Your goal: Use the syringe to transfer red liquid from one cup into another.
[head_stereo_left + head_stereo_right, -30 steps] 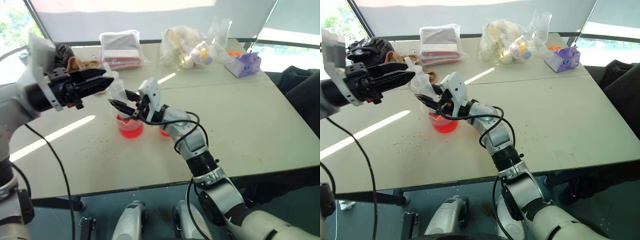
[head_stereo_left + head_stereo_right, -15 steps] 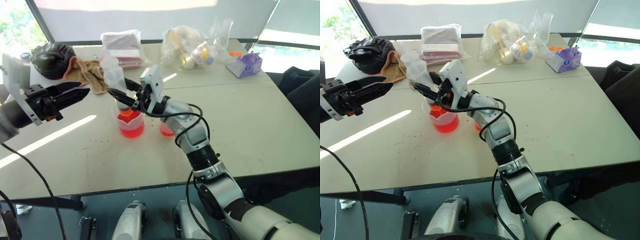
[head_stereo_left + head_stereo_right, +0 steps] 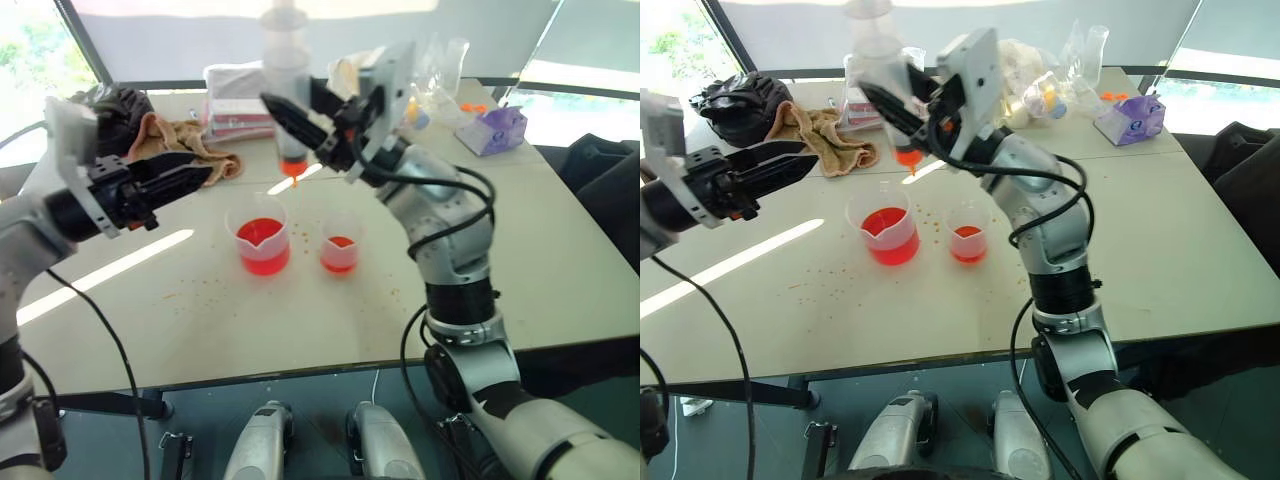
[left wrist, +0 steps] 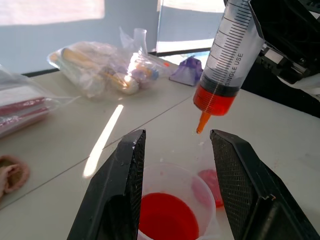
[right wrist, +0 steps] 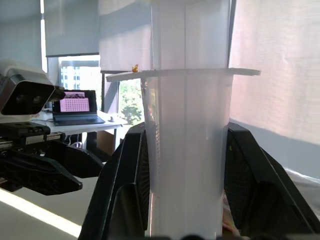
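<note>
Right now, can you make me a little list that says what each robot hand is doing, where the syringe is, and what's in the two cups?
right gripper: fingers shut on the syringe
syringe: upright in the air, orange tip down, some red liquid at its bottom
left gripper: fingers open, holding nothing
beaker: on the table, red liquid inside
smaller cup: beside the beaker, a little red liquid inside

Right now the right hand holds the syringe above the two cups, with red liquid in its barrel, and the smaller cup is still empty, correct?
Not quite. The smaller cup already holds red liquid, as the left eye view shows. The right hand does hold the syringe, partly filled with red, above both cups.
</note>
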You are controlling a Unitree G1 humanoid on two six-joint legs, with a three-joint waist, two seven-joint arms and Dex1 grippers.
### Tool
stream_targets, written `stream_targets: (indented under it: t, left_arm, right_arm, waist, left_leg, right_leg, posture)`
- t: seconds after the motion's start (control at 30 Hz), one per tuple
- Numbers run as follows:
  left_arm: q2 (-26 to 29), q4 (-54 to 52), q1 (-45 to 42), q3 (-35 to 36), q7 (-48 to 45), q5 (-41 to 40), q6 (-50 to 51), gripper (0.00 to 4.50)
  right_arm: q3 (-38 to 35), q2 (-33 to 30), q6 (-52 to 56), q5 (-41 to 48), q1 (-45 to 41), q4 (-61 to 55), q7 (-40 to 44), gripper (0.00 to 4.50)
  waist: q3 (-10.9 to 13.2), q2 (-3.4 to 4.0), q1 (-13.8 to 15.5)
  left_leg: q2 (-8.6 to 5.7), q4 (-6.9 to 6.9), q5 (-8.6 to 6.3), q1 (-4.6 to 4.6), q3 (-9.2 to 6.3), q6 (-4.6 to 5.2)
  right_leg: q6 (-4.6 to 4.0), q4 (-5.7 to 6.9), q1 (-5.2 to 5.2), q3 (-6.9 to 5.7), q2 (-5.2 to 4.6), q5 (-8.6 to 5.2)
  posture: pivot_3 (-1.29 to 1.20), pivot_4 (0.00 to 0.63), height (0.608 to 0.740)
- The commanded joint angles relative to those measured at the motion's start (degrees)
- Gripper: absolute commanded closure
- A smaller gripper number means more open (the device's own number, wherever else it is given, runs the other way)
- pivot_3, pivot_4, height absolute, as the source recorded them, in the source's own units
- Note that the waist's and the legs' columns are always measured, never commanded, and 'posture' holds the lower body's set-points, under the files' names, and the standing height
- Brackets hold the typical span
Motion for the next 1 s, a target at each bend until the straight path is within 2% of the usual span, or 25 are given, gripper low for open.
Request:
stream_targets:
  t: [0.03,0.33,0.6,0.87,1.0]
  left_arm:
    - [-1.05,1.87,-3.81,-2.63,-1.72,1.21,-2.27,2.32]
    - [-5.66,6.54,-14.15,-9.28,-4.12,2.77,-2.61,2.32]
    - [-12.85,11.93,-22.99,-15.2,-4.44,8.07,-5.27,2.32]
    - [-18.44,19.08,-30.34,-17.27,-6.16,12.03,-8.11,2.32]
    - [-19.17,20.3,-31.8,-17.28,-7.77,12.85,-8.32,2.32]
  right_arm:
    - [-2.28,-2.25,2.33,1.37,2.34,-6.46,-2.32,3.11]
    - [-1.61,-4.51,5.41,1.81,9.86,-12.95,-5.62,3.11]
    - [-0.62,-4.07,5.16,1.67,12.95,-14.12,-7.5,3.11]
    - [0.36,-4.33,4.7,1.62,15.29,-14.65,-7.65,3.11]
    - [0.76,-4.36,3.98,1.22,16.17,-14.17,-7.62,3.11]
  waist:
    - [0.0,-0.01,0.06]
    - [0.01,0.0,0.66]
    - [0.01,0.0,0.91]
    - [0.02,-0.02,0.77]
    - [0.02,-0.02,0.69]
  left_leg:
    - [0.0,0.0,0.0,0.0,0.02,0.0]
    - [0.02,0.02,0.01,-0.01,0.08,0.03]
    - [0.0,0.13,0.02,-0.01,0.06,0.05]
    - [0.01,0.12,0.02,0.0,0.03,0.05]
    - [0.01,0.11,0.02,-0.01,0.04,0.05]
  right_leg:
    - [0.0,-0.01,-0.01,0.01,0.0,0.0]
    - [0.0,0.01,-0.02,0.03,0.07,0.0]
    - [0.02,0.0,0.09,0.0,0.16,0.01]
    - [0.02,0.0,0.09,0.0,0.24,0.0]
    - [0.02,0.0,0.09,0.0,0.25,0.0]
  posture:
    - [0.0,0.15,0.736]
    - [0.0,0.15,0.736]
    - [0.0,0.15,0.736]
    - [0.0,0.15,0.736]
    - [0.0,0.15,0.736]
